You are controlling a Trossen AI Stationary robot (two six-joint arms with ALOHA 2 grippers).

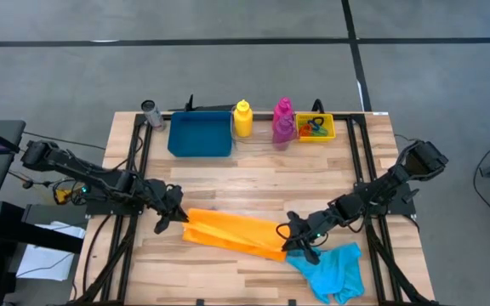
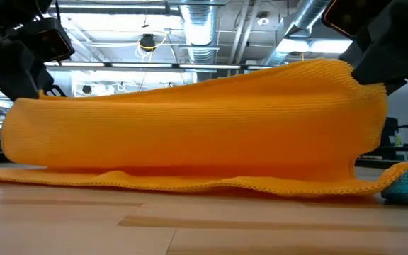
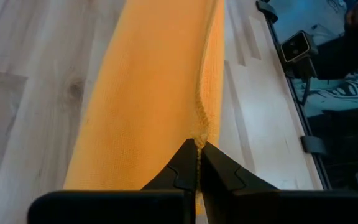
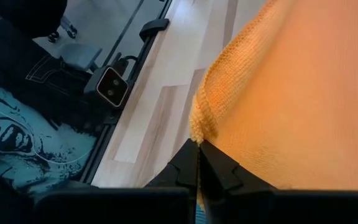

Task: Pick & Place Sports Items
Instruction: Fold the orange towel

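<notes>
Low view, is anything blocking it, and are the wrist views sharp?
Low view: the orange cloth, held up by both grippers, fills the frame, with bright ceiling lights above it. Left wrist view: cloth weave crisp near the left gripper. Right wrist view: weave sharp at the right gripper.

Matt, knitted orange cloth (image 2: 190, 127) lies on smooth pale wooden table (image 2: 190, 227).
</notes>
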